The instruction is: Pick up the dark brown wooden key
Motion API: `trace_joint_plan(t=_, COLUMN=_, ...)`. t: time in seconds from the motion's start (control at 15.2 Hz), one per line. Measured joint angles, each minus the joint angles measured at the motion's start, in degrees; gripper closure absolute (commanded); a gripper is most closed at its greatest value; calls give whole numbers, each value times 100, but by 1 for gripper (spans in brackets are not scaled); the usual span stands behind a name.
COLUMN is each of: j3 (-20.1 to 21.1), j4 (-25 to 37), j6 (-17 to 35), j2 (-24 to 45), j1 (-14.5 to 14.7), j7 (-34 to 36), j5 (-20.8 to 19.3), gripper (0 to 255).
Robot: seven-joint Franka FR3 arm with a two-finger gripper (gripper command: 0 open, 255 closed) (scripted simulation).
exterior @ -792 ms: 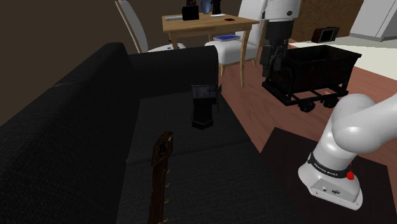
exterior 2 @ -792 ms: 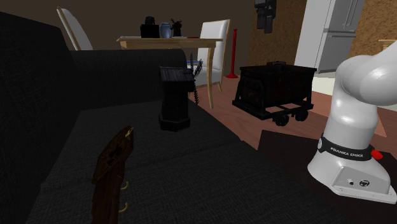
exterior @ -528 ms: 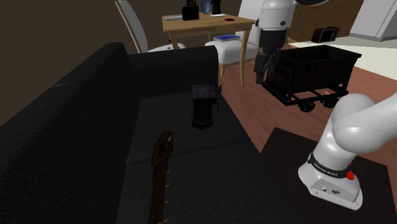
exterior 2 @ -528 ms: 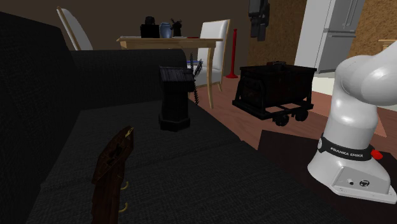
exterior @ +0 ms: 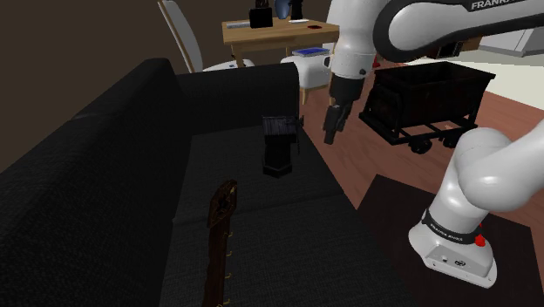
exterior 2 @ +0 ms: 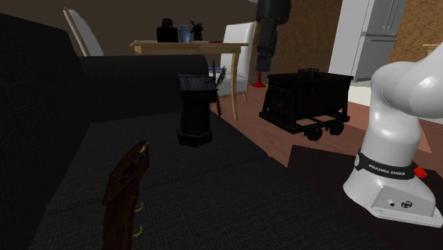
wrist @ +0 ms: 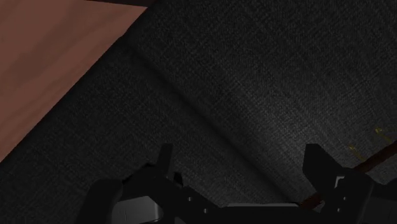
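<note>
Key point(exterior: 218, 237), dark brown, wooden, long and slender, with small brass-coloured pegs along one edge. It lies flat on the seat of the black fabric sofa point(exterior: 96, 157), lengthwise along the cushion at the end away from the sofa's far armrest. Nothing touches or covers it.

Gripper point(exterior: 330, 135), all-black, two-fingered, on the white arm. It hangs in the air over the sofa's front edge, toward the far armrest and well apart from the key. The wrist view shows its fingers standing wide apart with nothing between them, above sofa fabric and a corner of floor.

Pedestal-shaped object point(exterior: 280, 145), black, upright on the sofa seat between the key and the far armrest.

Wheeled cart point(exterior: 425, 94), black, standing on the reddish-brown wood floor point(exterior: 349, 170) beyond the sofa's front edge.

Table point(exterior: 277, 33), light wood, with white chairs point(exterior: 318, 65), behind the sofa's far armrest.

Step in hand: the approach, with the grasp not yet begun.

Next move, as judged:
- Carry the empty hand along the sofa seat toward the key, passing clear of the pedestal-shaped object.
- Turn the wrist so the fingers straddle the key's narrow width.
- Descend low enough to close on its sides. The soft cushion will likely yield, so the fingers can press in slightly.
</note>
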Motion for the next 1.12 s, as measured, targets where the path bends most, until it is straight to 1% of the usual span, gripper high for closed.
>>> trace_joint_plan(t=0.33, j3=338, j4=-425, j6=1329, j2=458, j1=335, j7=-273, j5=266, gripper=0)
trace_joint_plan(t=0.66, j3=679, j4=-575, j6=2645, j2=1172, j1=641, j7=-545, j5=470, gripper=0)
trace_joint_plan(t=0.92, j3=947, j4=-617, j6=3794, j2=1928, j1=842, j7=-786, j5=568, gripper=0)
trace_joint_plan(t=1.12, j3=1169, j4=-413, j6=4561, j2=2628, j1=917, j7=-886, j5=494, gripper=0)
